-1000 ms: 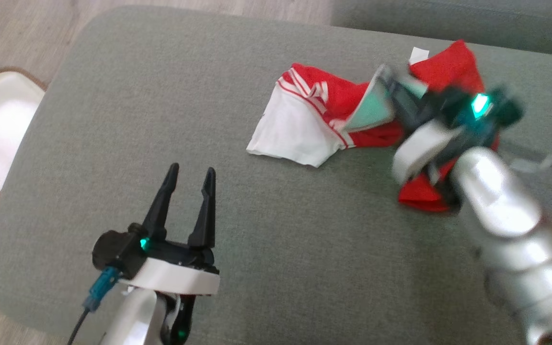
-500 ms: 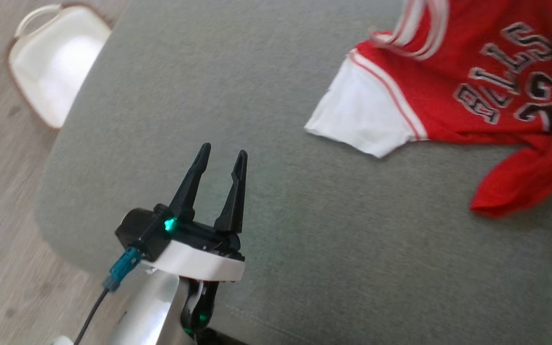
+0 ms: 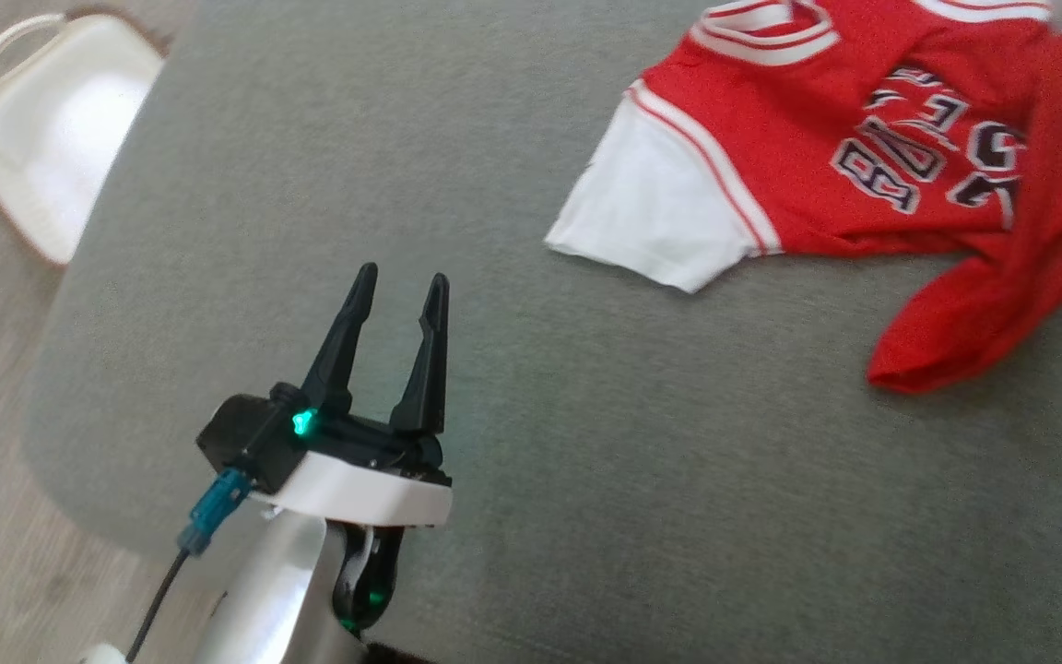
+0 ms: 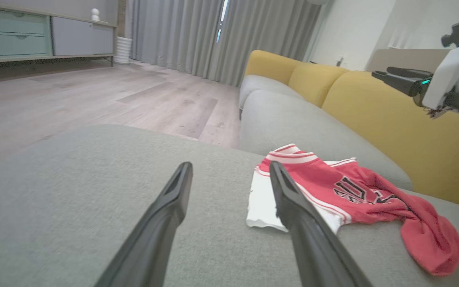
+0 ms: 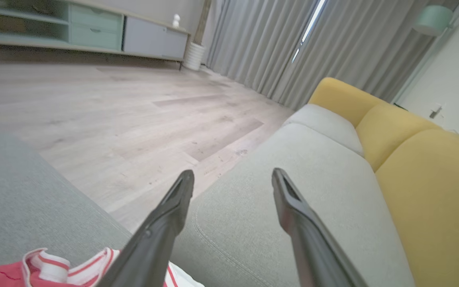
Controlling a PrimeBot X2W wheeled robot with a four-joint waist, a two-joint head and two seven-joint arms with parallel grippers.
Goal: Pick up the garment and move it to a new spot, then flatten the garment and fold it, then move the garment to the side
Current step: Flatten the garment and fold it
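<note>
The garment (image 3: pixel 844 157) is a red jersey with a white sleeve and dark lettering. It lies partly spread on the grey cushion (image 3: pixel 494 184), with its red hem bunched at the right. My left gripper (image 3: pixel 402 275) stands open over bare cushion, well to the garment's lower left. In the left wrist view the garment (image 4: pixel 353 191) lies ahead, mostly to the right of its fingertips. My right gripper (image 4: pixel 379 73) hovers in the air above the garment's far side. In its own view the right gripper (image 5: pixel 233 172) is open and holds nothing, with the garment's collar (image 5: pixel 46 267) below it.
A white basket (image 3: pixel 42 138) sits on the wood floor beyond the cushion's left edge. The yellow sofa back (image 4: pixel 373 119) rises behind the garment. More grey seat (image 5: pixel 293 159) extends past it. Bare cushion lies between my left gripper and the garment.
The head camera has shifted. My right gripper has opened, let go of the garment and left the head view. The garment went from a crumpled heap to lying spread, lettering up.
</note>
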